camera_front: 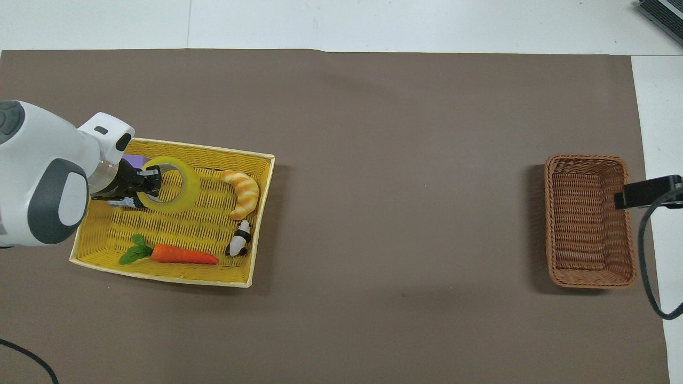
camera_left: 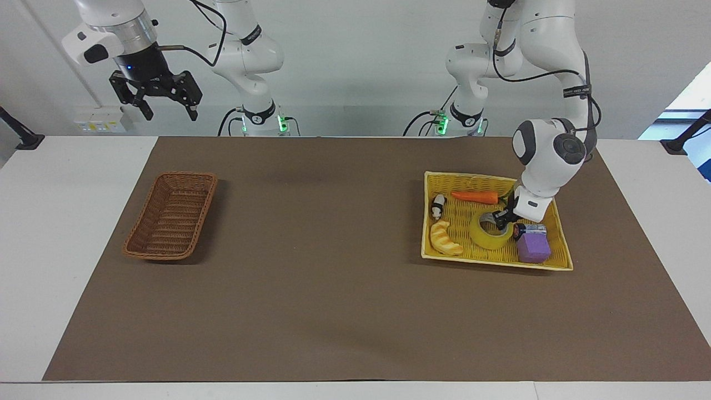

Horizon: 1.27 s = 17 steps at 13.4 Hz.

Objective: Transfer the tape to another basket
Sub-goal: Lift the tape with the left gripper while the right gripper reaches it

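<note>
The tape (camera_left: 489, 236) is a yellow roll in the yellow basket (camera_left: 461, 214), beside the purple block. My left gripper (camera_left: 501, 218) is shut on the tape's rim, with one finger inside the core. The roll sits slightly tilted and low over the basket floor. In the overhead view the left gripper (camera_front: 151, 181) holds the tape (camera_front: 190, 186) over the yellow basket (camera_front: 203, 229). The brown wicker basket (camera_left: 186, 174) lies at the right arm's end of the table and also shows in the overhead view (camera_front: 587, 157). My right gripper (camera_left: 171, 116) is open and high above that end.
The yellow basket also holds a carrot (camera_left: 475, 196), a croissant toy (camera_left: 444, 239), a small panda figure (camera_left: 438, 205) and a purple block (camera_left: 533, 248). A brown mat (camera_left: 333, 278) covers the table between the two baskets.
</note>
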Available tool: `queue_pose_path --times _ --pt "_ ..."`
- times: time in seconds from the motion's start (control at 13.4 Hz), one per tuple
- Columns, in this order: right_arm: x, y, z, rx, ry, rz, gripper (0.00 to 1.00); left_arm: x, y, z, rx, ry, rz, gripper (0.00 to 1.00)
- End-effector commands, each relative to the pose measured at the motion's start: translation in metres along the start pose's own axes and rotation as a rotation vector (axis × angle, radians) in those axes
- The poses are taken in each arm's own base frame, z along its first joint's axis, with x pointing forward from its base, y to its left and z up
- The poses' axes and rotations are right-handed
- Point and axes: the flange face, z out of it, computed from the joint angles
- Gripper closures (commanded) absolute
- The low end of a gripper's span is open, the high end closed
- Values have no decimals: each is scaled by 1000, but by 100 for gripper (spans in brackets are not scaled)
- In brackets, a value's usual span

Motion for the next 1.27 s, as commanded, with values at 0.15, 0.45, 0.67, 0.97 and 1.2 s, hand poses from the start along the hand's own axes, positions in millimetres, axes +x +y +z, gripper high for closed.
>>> queue_pose_path --times 0.15,0.45,0.67,0.97,1.2 --pt "11 -28 45 97 -8 -48 0 -2 19 -76 -43 -26 23 100" --pt "24 -79 105 189 -91 -90 0 -18 63 -77 -155 -58 61 100" --pt "27 -123 138 324 -126 15 0 -33 93 -77 -259 -95 76 100" --pt "38 -168 169 502 -223 172 0 -64 151 -79 -366 -117 138 100" --pt "42 -205 178 574 -248 324 0 -95 197 -69 -397 -150 199 100"
